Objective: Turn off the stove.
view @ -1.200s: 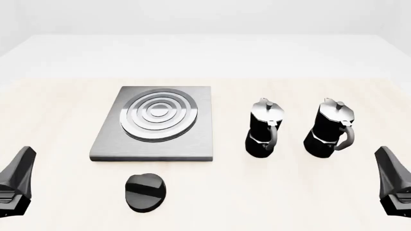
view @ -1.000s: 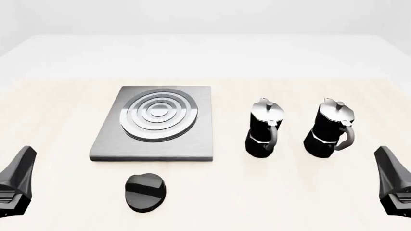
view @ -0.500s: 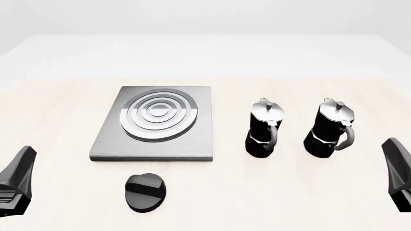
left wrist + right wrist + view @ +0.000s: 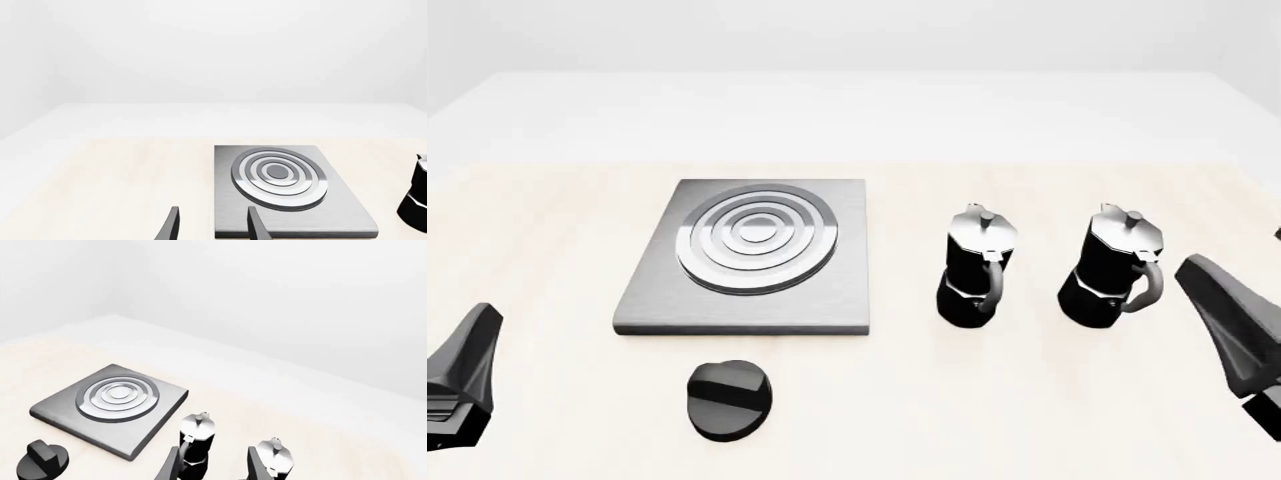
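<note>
The stove (image 4: 747, 255) is a flat grey square plate with raised silver rings, left of centre on the table. Its round black ridged knob (image 4: 730, 399) sits apart, just in front of the plate. My left gripper (image 4: 461, 385) is low at the near left, open and empty, left of the knob. In the left wrist view its fingers (image 4: 172, 226) point past the plate (image 4: 287, 195). My right gripper (image 4: 1234, 335) is at the near right, open and empty, beside the right moka pot. The right wrist view shows the plate (image 4: 113, 407) and the knob (image 4: 43, 460).
Two black-and-silver moka pots (image 4: 977, 265) (image 4: 1118, 265) stand upright, side by side, right of the stove. They also show in the right wrist view (image 4: 197, 437) (image 4: 277, 457). One pot shows at the edge of the left wrist view (image 4: 417, 200). The light wooden tabletop (image 4: 547, 220) extends left.
</note>
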Robot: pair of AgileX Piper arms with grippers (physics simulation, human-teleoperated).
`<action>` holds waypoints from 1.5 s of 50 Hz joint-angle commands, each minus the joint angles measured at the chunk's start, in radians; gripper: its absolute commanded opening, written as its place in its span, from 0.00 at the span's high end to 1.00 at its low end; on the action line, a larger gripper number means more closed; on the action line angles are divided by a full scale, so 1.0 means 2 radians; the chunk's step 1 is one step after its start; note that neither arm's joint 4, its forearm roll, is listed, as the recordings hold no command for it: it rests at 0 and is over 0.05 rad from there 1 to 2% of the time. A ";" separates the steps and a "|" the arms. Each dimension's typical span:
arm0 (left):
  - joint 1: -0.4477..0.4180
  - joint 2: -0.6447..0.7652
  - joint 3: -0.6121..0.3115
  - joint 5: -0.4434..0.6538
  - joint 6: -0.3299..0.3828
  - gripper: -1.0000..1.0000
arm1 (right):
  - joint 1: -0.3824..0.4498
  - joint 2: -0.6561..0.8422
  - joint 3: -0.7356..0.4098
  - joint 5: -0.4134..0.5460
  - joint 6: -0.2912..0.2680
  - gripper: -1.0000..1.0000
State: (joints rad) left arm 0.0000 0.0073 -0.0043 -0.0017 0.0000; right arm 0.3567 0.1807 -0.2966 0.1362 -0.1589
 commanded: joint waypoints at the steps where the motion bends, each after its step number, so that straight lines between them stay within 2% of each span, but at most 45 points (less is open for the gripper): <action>1: 0.000 0.000 0.000 0.000 0.000 0.00 | 0.094 0.109 -0.052 -0.026 -0.029 0.00; 3: 0.000 0.000 0.000 0.000 0.000 0.00 | 0.100 0.119 -0.057 -0.027 -0.028 0.00; 4: 0.000 0.000 0.000 0.000 0.000 0.00 | 0.104 0.131 -0.065 -0.024 -0.016 0.00; 9: 0.000 0.000 0.000 0.000 0.000 0.00 | 0.126 0.166 -0.080 -0.027 -0.017 0.00; 13: 0.000 0.000 0.000 0.000 0.000 0.00 | 0.141 0.182 -0.084 -0.031 -0.031 0.00; 23: 0.000 0.000 0.000 0.000 0.000 0.00 | 0.181 0.246 -0.118 -0.012 -0.003 0.00; 24: 0.000 0.000 0.000 0.000 0.000 0.00 | 0.189 0.256 -0.121 -0.009 -0.015 0.00; 27: 0.000 0.000 0.000 0.000 0.000 0.00 | 0.196 0.264 -0.121 -0.009 -0.026 0.00; 35: 0.000 0.000 0.000 0.000 0.000 0.00 | 0.220 0.310 -0.129 -0.004 -0.030 0.00; 37: 0.000 0.000 0.000 0.000 0.000 0.00 | 0.222 0.321 -0.127 -0.006 -0.042 0.00; 40: 0.000 0.000 0.000 0.000 0.000 0.00 | 0.236 0.331 -0.127 -0.006 -0.035 0.00; 44: 0.000 0.000 0.000 0.000 0.000 0.00 | 0.244 0.339 -0.125 -0.010 -0.034 0.00; 48: 0.000 0.000 0.000 0.000 0.000 0.00 | 0.266 0.363 -0.126 -0.015 -0.021 0.00; 50: 0.000 0.000 0.000 0.000 0.000 0.00 | 0.265 0.369 -0.123 -0.022 -0.027 0.00; 58: 0.000 0.000 0.000 0.000 0.000 0.00 | 0.287 0.418 -0.131 -0.044 -0.018 0.00; 66: 0.000 0.000 0.000 0.000 0.000 0.00 | 0.307 0.463 -0.141 -0.079 -0.023 0.00; 75: 0.000 0.000 0.000 0.000 0.000 0.00 | 0.324 0.479 -0.141 -0.092 -0.020 0.00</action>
State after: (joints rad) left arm 0.0000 0.0073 -0.0043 -0.0017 0.0000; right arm 0.9621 1.0787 -0.5732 -0.0065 -0.2031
